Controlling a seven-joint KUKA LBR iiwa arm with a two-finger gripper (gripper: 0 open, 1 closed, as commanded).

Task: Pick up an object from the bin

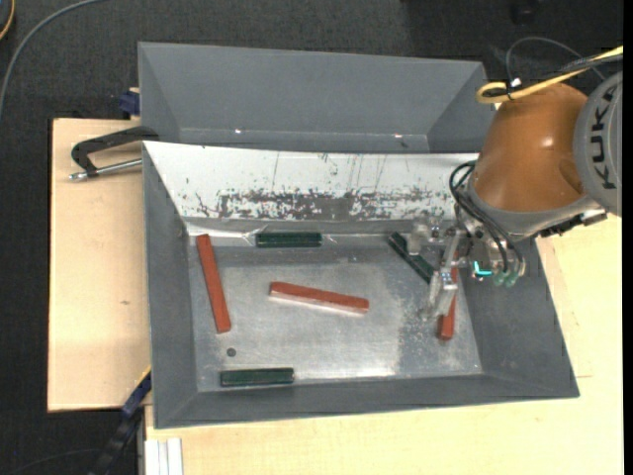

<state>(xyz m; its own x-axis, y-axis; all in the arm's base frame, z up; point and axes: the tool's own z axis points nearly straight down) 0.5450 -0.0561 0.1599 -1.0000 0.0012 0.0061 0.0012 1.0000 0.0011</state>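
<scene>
Bin (168, 295): grey metal, sloped walls, scuffed flat floor; pale wood tabletop around it at left, near and right; dark floor beyond
Red sticks: three; left red stick (213, 283) long, running near to far; middle red stick (318, 299) long, lying left to right; short red stick (447, 325) at right
Green sticks: three, dark; far green stick (289, 237) along far wall; near green stick (257, 376) at near edge, left; angled green stick (408, 255) far right, just beside the gripper
Speck (230, 353): one, small, dark, near left
Gripper (442, 303): low over right floor, tip at far end of short red stick; touching or just above, cannot tell; how wide it stands, and whether it grips anything, cannot tell
Orange cover (529, 151): one, on the arm, far right
</scene>
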